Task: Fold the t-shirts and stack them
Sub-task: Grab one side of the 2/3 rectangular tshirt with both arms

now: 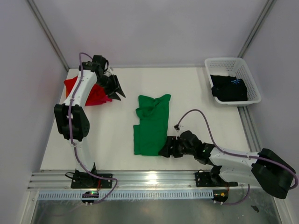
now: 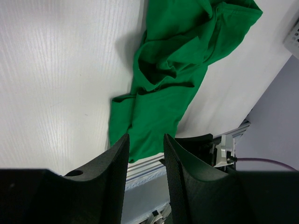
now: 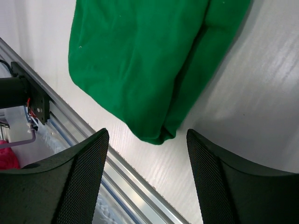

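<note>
A bright green t-shirt (image 1: 150,123) lies partly folded in the middle of the white table, its upper part rumpled (image 2: 173,79). My right gripper (image 1: 167,148) sits low at the shirt's near right corner (image 3: 140,60). It is open wide, and the corner lies just ahead of the gap (image 3: 147,134) with nothing between the fingers. My left gripper (image 1: 117,91) hovers at the back left beside a red t-shirt (image 1: 93,95). Its jaws stand a little apart around empty air (image 2: 145,140). A black t-shirt (image 1: 229,88) with a small blue print lies in the basket.
The white lattice basket (image 1: 252,86) stands at the back right corner. An aluminium rail (image 1: 149,179) with both arm bases runs along the near table edge. Grey walls close in on the left, the back and the right.
</note>
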### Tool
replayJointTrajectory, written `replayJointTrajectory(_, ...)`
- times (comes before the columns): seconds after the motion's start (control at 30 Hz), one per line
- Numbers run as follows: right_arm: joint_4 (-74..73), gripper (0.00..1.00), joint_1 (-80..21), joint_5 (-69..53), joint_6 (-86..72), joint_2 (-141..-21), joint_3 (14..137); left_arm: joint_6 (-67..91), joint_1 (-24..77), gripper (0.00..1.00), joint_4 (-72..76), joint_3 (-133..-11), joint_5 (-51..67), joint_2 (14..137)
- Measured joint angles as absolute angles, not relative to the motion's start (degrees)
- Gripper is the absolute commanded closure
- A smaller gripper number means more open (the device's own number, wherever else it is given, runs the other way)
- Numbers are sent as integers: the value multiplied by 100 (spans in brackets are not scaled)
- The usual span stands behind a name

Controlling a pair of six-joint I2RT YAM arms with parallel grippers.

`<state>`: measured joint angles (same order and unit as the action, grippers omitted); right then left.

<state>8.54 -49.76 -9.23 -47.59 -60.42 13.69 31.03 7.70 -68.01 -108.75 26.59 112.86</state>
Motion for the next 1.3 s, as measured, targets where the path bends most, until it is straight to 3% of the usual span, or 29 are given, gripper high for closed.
replayJointTrajectory(0.17, 1275, 22, -4974, -1037, -4781, -6458, 1490, 3076, 770, 62, -6807, -10875, 2635, 11286)
replayJointTrajectory(0.57, 1446, 24, -4904, -1278, -4812, -7107, 1861, 3009, 770, 62, -6851, -10901, 2580, 11286)
replayJointTrajectory(1.0, 834, 24, -4888, -1256, -4722, -6392, 1599, 2963, 770, 62, -6925, -11153, 2554, 11286)
replayJointTrajectory(1.3, 1061, 24, -4888, -1310, -4716, -6748, 1734, 2956, 770, 62, -6934, -11155, 2543, 11286)
